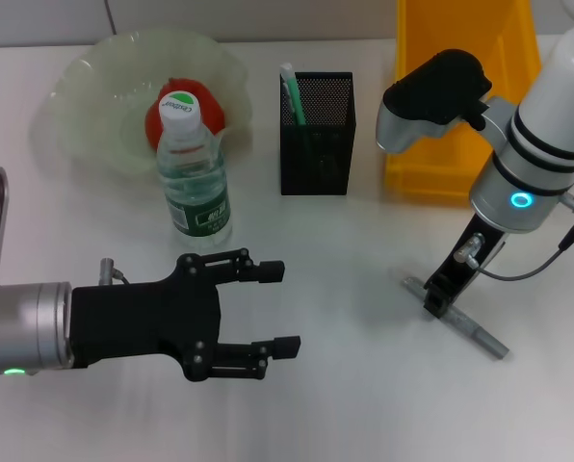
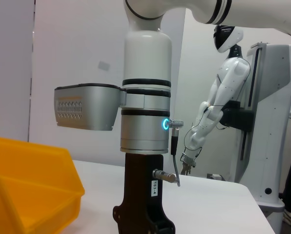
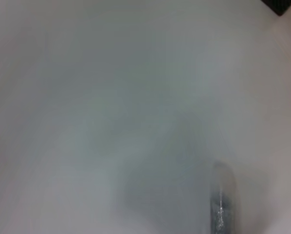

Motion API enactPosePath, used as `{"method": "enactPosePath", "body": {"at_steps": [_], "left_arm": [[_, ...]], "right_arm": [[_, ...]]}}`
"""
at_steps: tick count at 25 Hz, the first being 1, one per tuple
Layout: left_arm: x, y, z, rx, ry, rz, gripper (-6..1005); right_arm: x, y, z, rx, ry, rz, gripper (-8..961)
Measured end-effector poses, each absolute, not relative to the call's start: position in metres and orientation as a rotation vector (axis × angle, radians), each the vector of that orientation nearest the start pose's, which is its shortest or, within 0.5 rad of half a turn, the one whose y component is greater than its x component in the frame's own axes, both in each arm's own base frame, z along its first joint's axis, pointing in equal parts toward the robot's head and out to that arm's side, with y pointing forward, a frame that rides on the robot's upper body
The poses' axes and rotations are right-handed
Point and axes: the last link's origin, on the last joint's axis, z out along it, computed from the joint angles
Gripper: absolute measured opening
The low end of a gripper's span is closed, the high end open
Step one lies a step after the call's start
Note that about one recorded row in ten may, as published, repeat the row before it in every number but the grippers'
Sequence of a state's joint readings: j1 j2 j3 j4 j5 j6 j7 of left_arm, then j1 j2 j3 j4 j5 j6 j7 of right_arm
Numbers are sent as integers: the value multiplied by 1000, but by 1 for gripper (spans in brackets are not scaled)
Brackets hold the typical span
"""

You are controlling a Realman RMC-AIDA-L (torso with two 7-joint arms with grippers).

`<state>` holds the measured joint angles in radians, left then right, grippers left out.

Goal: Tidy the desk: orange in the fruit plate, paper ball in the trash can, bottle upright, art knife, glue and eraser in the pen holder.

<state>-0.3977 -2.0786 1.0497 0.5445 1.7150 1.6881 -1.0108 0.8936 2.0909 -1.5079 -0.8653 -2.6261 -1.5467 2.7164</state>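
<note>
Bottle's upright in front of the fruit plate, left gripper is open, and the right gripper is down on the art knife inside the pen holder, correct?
Not quite. The head view shows the right gripper down on the art knife lying on the desk, beside the pen holder, not inside it. The bottle, fruit plate and open left gripper are as stated.

Orange (image 1: pixel 162 120) sitting in translucent green fruit plate (image 1: pixel 94 87), partly hidden behind bottle. Clear water bottle (image 1: pixel 193 173) with green-white cap standing upright on surface just in front of plate. Black mesh pen holder (image 1: pixel 316 144) standing upright mid-surface, green stick-like item poking out. Grey art knife (image 1: pixel 475 329) lying flat on surface, running diagonally. Yellow trash can (image 1: pixel 431 178) sitting at far right.
</note>
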Motion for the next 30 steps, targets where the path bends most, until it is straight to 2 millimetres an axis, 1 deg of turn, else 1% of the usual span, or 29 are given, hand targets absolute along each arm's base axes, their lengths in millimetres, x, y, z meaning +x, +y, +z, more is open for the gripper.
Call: {"method": "enactPosePath", "body": {"at_steps": [6, 12, 15, 16, 17, 20, 22, 25, 26, 27, 30], "left_arm": [[-256, 263, -41, -2911, -229, -931, 799], [-256, 263, -40, -2908, -229, -927, 799], [-256, 264, -40, -2906, -228, -928, 799], [-256, 264, -40, -2906, -228, -928, 799], [-256, 264, -40, -2906, -228, -927, 799], [-257, 264, -40, -2904, -229, -924, 799], [-257, 265, -40, -2902, -229, -923, 799], [-257, 265, -40, -2902, -228, -922, 799], [-257, 265, -40, -2902, -228, -921, 799], [-257, 265, -40, -2902, -228, -921, 799], [-257, 265, -40, -2902, -227, -921, 800]], "right_arm": [[178, 361, -59, -2586, 1087, -885, 136], [176, 362, -59, -2590, 1065, -874, 135], [171, 362, -55, -2602, 1037, -803, 134], [166, 360, -50, -2628, 1013, -713, 134], [166, 360, -50, -2628, 1013, -713, 134], [158, 358, -41, -2669, 958, -554, 134], [153, 358, -33, -2683, 911, -418, 133], [148, 359, -21, -2698, 873, -189, 131], [149, 361, -13, -2700, 867, -13, 131], [149, 361, -13, -2700, 867, -13, 130], [156, 365, 0, -2677, 869, 283, 127]]}}
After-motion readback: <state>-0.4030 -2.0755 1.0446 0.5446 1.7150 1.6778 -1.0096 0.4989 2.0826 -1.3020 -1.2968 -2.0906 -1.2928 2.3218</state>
